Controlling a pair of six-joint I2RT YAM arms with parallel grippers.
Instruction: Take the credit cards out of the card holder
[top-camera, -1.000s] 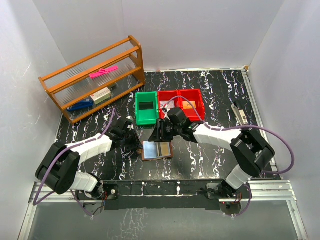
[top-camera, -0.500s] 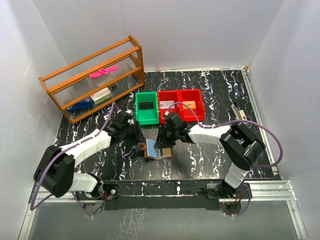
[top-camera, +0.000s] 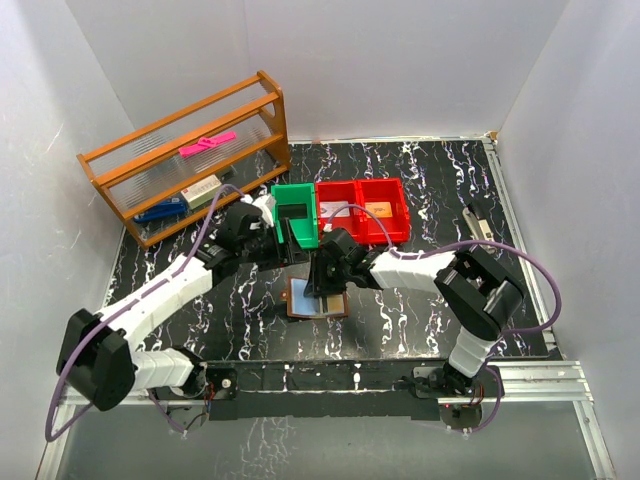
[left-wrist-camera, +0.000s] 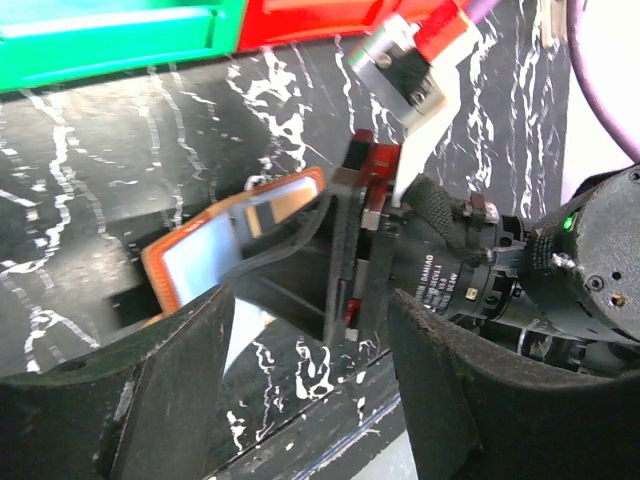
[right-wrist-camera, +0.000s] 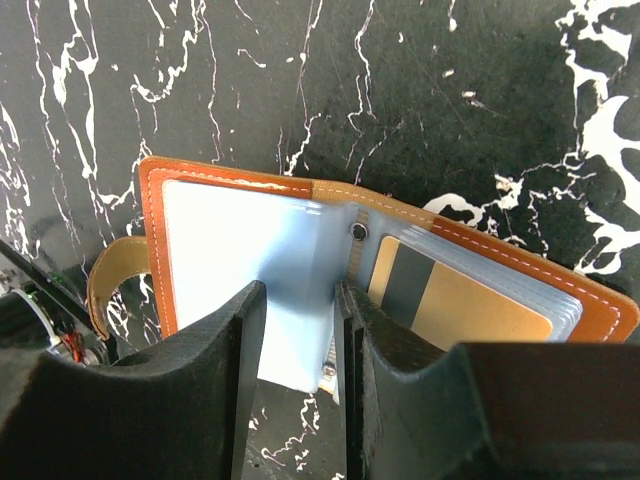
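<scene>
Brown leather rims the wallet (right-wrist-camera: 240, 178), which lies open on the black marbled table (top-camera: 420, 290), just in front of the green bin (top-camera: 296, 188) and the red bins (top-camera: 385, 190). Its inside is pale blue. In the right half a gold card (right-wrist-camera: 470, 310) with a dark stripe sits tucked in its pocket, under a stack of clear sleeves.

The right gripper (right-wrist-camera: 299, 290) stands over the middle of the wallet, its fingers (right-wrist-camera: 200, 400) held apart over a pale blue sheet (right-wrist-camera: 297, 350) raised from the fold (whether that is a card or a sleeve I cannot tell).

The left gripper (left-wrist-camera: 308, 300) hangs near the green bin, apart from the wallet, jaws spread wide with nothing between them.
</scene>
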